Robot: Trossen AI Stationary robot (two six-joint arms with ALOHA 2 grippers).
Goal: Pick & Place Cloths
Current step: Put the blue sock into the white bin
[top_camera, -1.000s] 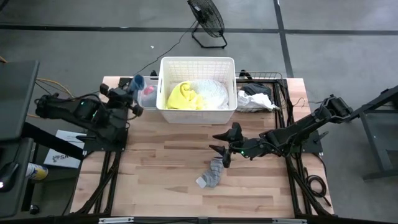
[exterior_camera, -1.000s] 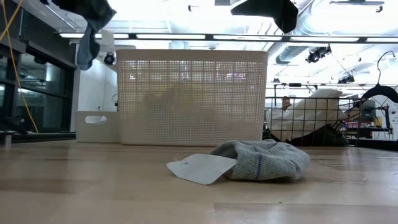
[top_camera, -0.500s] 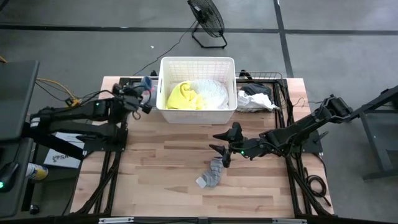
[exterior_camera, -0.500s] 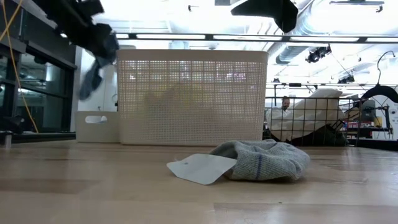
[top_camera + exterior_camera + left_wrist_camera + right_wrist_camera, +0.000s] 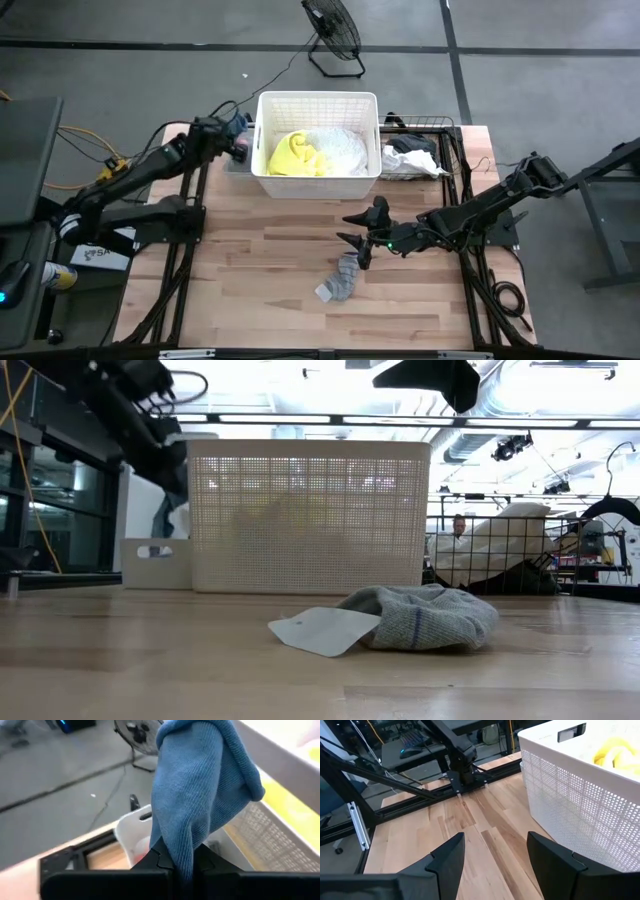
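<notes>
My left gripper (image 5: 240,138) is shut on a blue cloth (image 5: 200,795) and stands high beside the left wall of the white slatted basket (image 5: 318,97). A yellow cloth (image 5: 293,155) and a white cloth (image 5: 342,150) lie inside the basket. A grey cloth (image 5: 342,278) with a white label (image 5: 320,630) lies crumpled on the table's middle. My right gripper (image 5: 358,234) is open and hovers just beyond the grey cloth, apart from it. Black and white cloths (image 5: 412,155) fill a wire basket at the far right. My left gripper pinches a bunched part of the blue cloth (image 5: 181,851) between its two fingers. The cloth is lifted clear of the table and reaches out slack past the fingertips, next to the basket's left wall (image 5: 280,835).
A small white container (image 5: 236,160) sits against the basket's left wall, under my left gripper. The wire basket (image 5: 440,125) stands to the right of the white one. Bare wooden table (image 5: 260,300) lies left and near of the grey cloth. A floor fan (image 5: 335,35) stands beyond the table.
My left arm has reached out toward the far edge and to the right, carrying the blue cloth from over the table's far left corner to the basket's left wall. The cloth has swung as it went. My right gripper and the grey cloth have kept still.
</notes>
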